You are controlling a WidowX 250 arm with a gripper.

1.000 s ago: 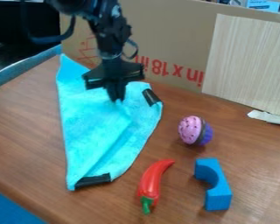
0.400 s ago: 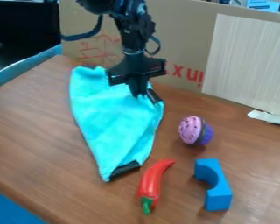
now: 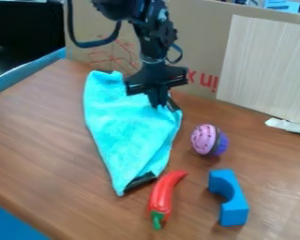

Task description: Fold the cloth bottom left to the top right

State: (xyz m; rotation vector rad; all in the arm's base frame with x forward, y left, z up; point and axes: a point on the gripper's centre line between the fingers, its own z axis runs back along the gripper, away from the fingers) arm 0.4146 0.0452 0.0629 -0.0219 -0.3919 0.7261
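Observation:
The gripper hangs at the upper right part of the turquoise cloth, its fingertips together and shut on the cloth's fabric. The cloth lies as a long, partly folded shape, wide toward the back and narrowing to a tip at the front. Black patches show at its front tip and its right corner just beside the gripper. How the layers lie under the gripper is hidden.
A red toy chili lies close to the cloth's front tip. To the right are a pink and purple toy cupcake and a blue arched block. A cardboard wall stands behind the wooden table.
My gripper has moved right, pulling the cloth along. The cloth's left side and front tip have shifted right, and the cloth looks narrower. The toys have stayed put.

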